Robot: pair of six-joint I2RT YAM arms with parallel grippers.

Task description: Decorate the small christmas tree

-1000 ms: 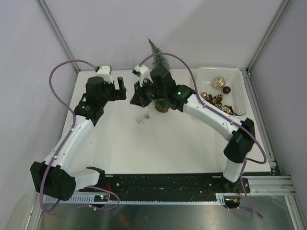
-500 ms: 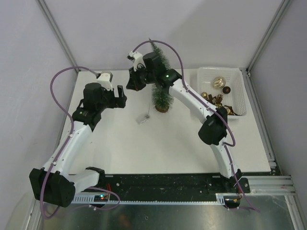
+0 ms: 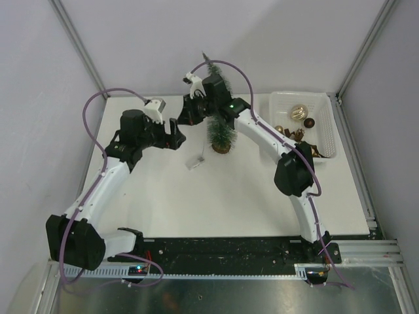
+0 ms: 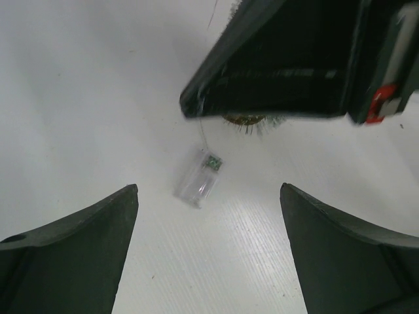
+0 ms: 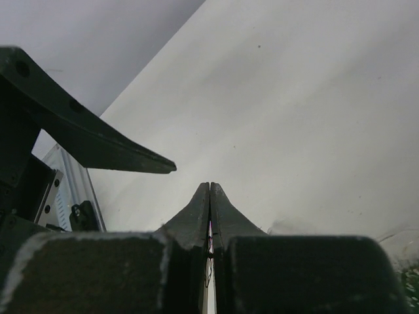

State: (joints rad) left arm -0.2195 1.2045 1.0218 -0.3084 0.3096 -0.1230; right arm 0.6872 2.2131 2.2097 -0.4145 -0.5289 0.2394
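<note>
Pinching perhaps a wire (image 4: 203, 135), right fingers (image 5: 195, 210).

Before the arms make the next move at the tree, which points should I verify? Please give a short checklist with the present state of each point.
1. The right hand is shut on the thin wire: ok.
2. The left hand is open and holds nothing: ok.
3. The small clear box at the wire's lower end lies on the table, touched by neither hand: ok.
4. The small christmas tree stands upright on its base: ok.
5. The wire is free of the tree's bristles: cannot tell, as it is too thin to follow.
</note>
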